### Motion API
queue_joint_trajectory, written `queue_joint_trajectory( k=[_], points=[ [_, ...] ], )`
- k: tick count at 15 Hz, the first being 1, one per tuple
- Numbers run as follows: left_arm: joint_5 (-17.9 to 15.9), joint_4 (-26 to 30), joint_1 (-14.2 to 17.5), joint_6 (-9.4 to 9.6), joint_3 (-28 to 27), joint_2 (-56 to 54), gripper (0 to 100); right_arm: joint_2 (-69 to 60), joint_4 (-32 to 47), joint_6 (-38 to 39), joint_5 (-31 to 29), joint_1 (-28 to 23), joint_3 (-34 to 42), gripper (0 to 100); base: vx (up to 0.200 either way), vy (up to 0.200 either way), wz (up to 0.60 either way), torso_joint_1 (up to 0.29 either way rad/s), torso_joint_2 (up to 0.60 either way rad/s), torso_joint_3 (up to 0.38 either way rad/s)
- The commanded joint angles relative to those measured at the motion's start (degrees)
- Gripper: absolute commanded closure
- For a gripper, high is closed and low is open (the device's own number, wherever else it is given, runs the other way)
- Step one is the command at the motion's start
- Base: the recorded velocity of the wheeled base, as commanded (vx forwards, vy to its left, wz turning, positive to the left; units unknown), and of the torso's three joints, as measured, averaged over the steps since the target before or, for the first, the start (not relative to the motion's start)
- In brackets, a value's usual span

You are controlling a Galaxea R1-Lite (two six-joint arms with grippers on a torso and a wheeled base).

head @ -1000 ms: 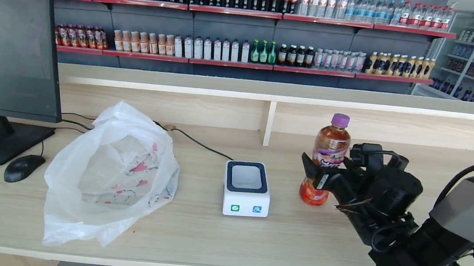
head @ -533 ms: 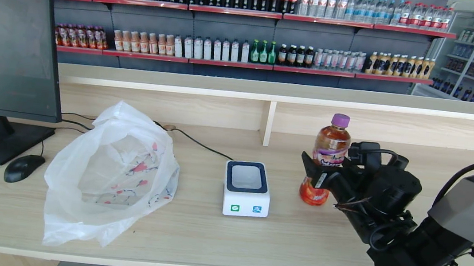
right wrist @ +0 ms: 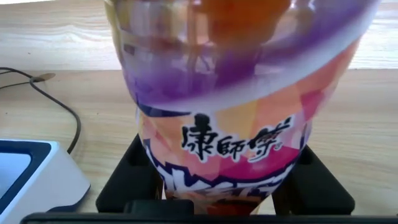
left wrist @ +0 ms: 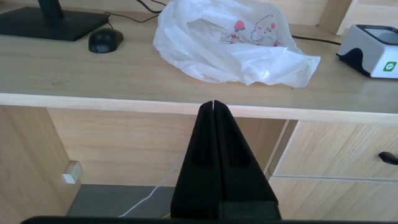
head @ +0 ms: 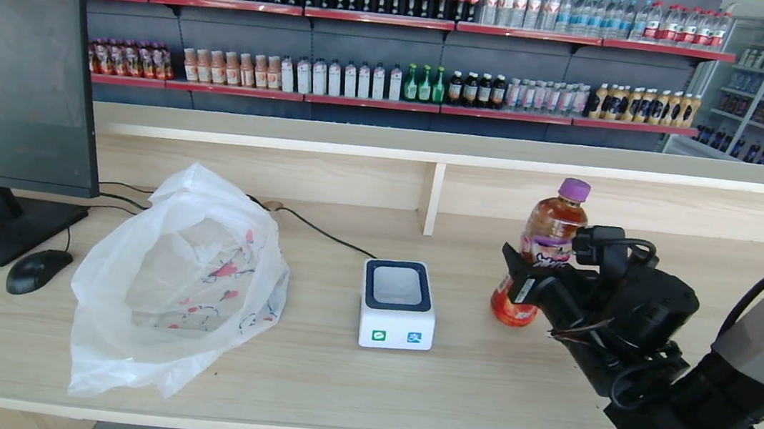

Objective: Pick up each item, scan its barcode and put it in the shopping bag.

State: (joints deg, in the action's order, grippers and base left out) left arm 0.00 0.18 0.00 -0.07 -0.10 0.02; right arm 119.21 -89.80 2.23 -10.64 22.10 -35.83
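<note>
Bottle (head: pixel 553 227) — tilted, clamped in right hand (head: pixel 531 280), beside scanner (head: pixel 397 302) | left hand (left wrist: pixel 213 109) closed, empty

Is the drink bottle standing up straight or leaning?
Leaning. In the head view the bottle has its purple cap farther toward the robot's right than its base, with the right gripper shut around it.

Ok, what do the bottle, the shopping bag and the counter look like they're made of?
The bottle: probably clear, glossy plastic; the amber drink shows through its wall. The bag: thin, translucent plastic film, crumpled, with soft highlights. The counter: pale wood grain with a matte finish; laminate or real wood, can't tell.
</note>
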Motion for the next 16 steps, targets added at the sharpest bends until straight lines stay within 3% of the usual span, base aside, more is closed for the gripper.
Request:
queue_joint_trajectory(
  k=[1, 10, 16],
  points=[
    [0.00, -0.01, 0.00, -0.01, 0.01, -0.02, 100, -2.14, -0.12, -0.21, 0.36, 0.13, 0.32, 100, 0.000, 0.000, 0.00, 0.000, 0.00, 0.000],
    [0.00, -0.01, 0.00, -0.01, 0.01, -0.02, 100, -10.05, -0.20, -0.21, 0.36, -0.13, 4.01, 100, 0.000, 0.000, 0.00, 0.000, 0.00, 0.000],
    [0.00, -0.01, 0.00, -0.01, 0.01, -0.02, 100, -19.46, -0.20, -0.21, 0.71, 0.75, 10.96, 100, 0.000, 0.000, 0.00, 0.000, 0.00, 0.000]
  ],
)
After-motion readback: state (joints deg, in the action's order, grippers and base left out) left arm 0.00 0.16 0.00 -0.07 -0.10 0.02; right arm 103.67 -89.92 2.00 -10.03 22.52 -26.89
